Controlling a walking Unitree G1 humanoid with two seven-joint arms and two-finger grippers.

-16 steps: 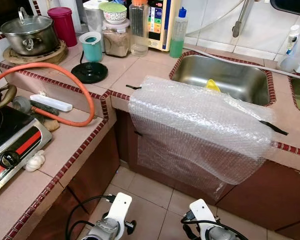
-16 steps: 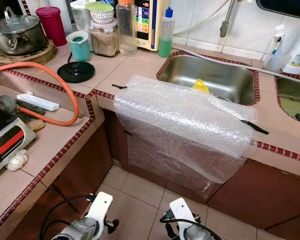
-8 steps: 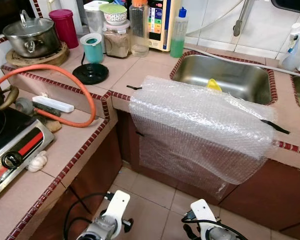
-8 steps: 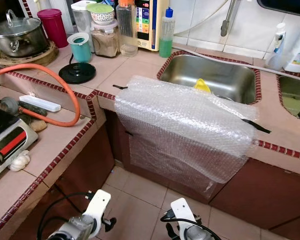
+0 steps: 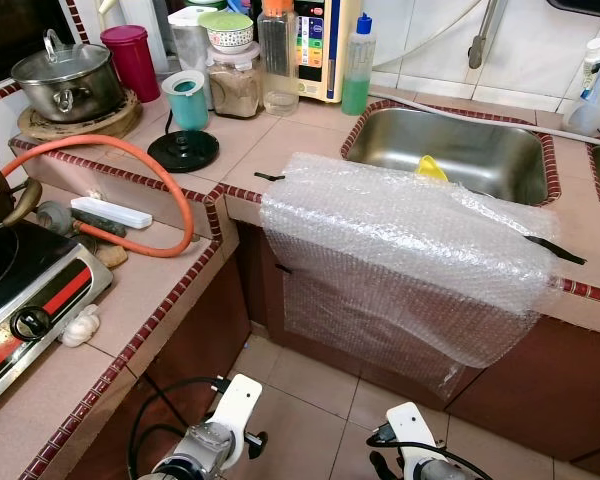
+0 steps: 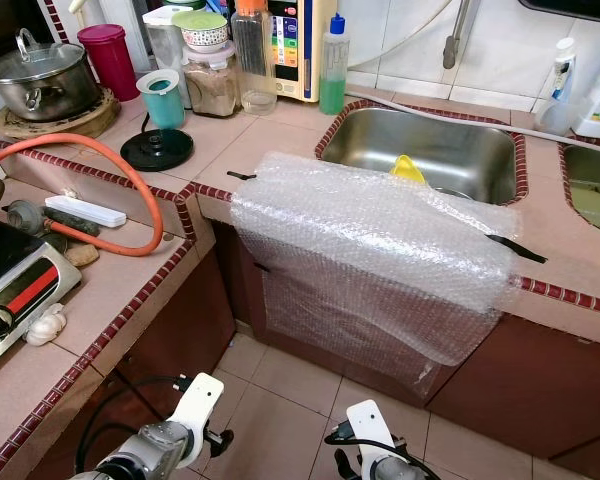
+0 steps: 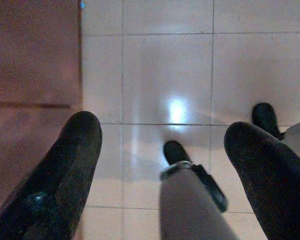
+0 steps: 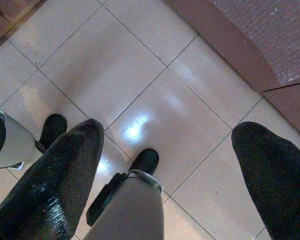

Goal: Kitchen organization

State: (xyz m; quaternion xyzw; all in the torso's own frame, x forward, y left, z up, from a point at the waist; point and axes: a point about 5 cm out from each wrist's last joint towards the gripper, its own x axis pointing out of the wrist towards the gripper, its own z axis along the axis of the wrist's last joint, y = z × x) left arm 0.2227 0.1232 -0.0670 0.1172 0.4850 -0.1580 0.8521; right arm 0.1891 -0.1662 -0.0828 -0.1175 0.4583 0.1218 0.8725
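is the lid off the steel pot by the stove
No, the steel pot has its glass lid seated on top, and it stands on a round wooden trivet on the counter.

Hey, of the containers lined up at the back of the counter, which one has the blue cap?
The green dish soap bottle, standing nearest the sink. The others beside it carry red, orange or green tops.

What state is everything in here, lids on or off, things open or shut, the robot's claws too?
Steel cooking pot: glass lid on.
Magenta plastic canister: lid on.
Green dish soap bottle: blue cap shut.
Clear bubble wrap sheet: draped over the counter edge, taped.
Left gripper: open, hanging idle.
Right gripper: open, hanging idle.
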